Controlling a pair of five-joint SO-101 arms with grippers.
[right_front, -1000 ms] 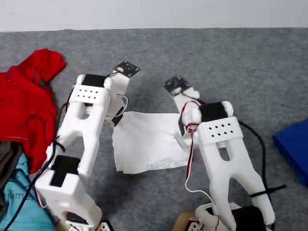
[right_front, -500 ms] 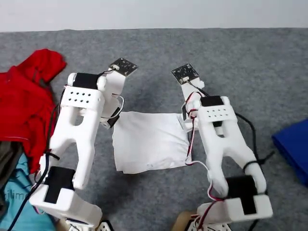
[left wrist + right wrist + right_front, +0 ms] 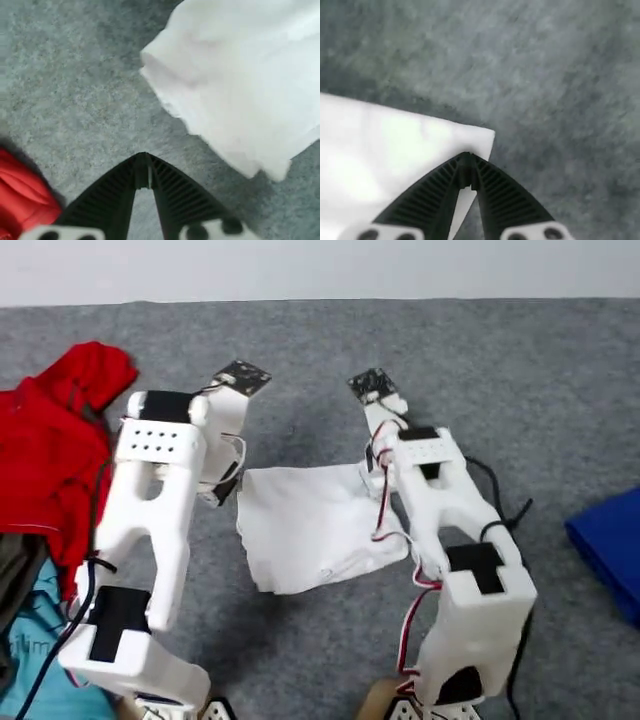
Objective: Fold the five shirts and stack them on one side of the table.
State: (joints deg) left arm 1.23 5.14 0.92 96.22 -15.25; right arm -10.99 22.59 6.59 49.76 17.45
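1. Closest in, on the left edge: a teal shirt (image 3: 40,665).
2. Mid-table there's the white shirt (image 3: 300,530), rumpled, sitting between the two arms. A blue shirt (image 3: 610,540) is way off to the right.
3. Left gripper (image 3: 143,159) is pinched together on nothing, over bare grey table (image 3: 520,370) just beside the white shirt.
4. Right gripper (image 3: 465,161) is shut and pressing down on the white shirt's far right corner.
5. Farthest back on the left, a red shirt (image 3: 50,450) in a heap.
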